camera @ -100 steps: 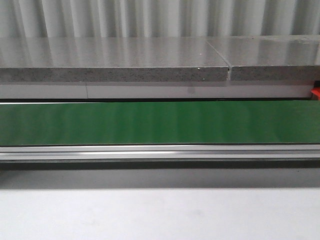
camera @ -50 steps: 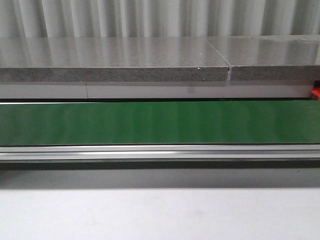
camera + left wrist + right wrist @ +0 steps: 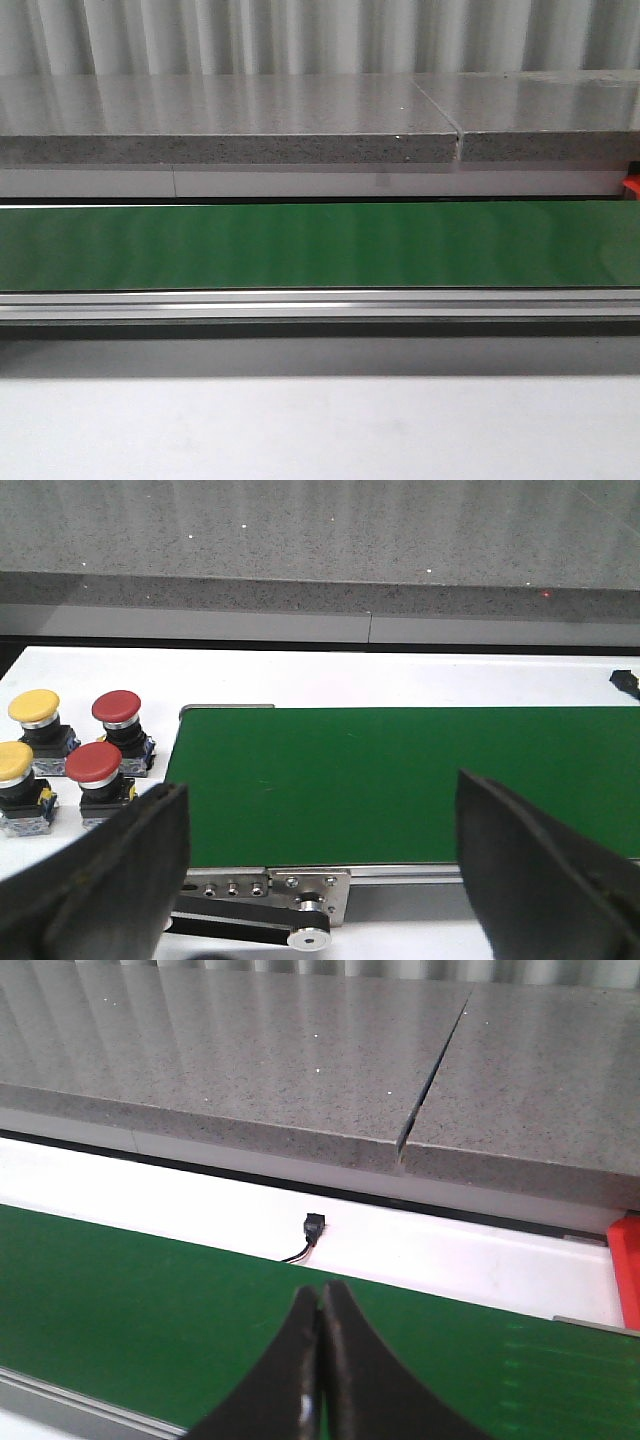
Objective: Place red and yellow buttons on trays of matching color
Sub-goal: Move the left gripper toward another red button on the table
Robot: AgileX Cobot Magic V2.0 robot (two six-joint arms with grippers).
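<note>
- The green conveyor belt (image 3: pixel 320 245) is the landmark, running straight across the front view. Nothing rides on it in any view, so I judge the task barely begun.
- The grey stone counter (image 3: pixel 230 120) lies beyond the belt's far edge. It too carries no button.
- The white table (image 3: pixel 420 678) shows around the belt. Its bare strip separates the belt from the counter.
- A red tray (image 3: pixel 626 1270), or at least a red edge I take for one, sits just past the belt's far edge, near its right end. No button is seen on the little that shows. No yellow tray appears in any view.
- The left gripper (image 3: pixel 320 865) hangs over the belt's near edge by its left end, jaws spread wide and empty.
- The right gripper (image 3: pixel 320 1375) sits over the belt nearer the red tray, fingers pressed together with nothing between them.
- Four buttons stand in a cluster on the white table just off the belt's left end: two red buttons (image 3: pixel 105 750) nearer the belt, two yellow buttons (image 3: pixel 25 745) beyond them. All four remain to be picked and sorted.
- A small black plug (image 3: pixel 313 1226) rests on the table behind the belt.
</note>
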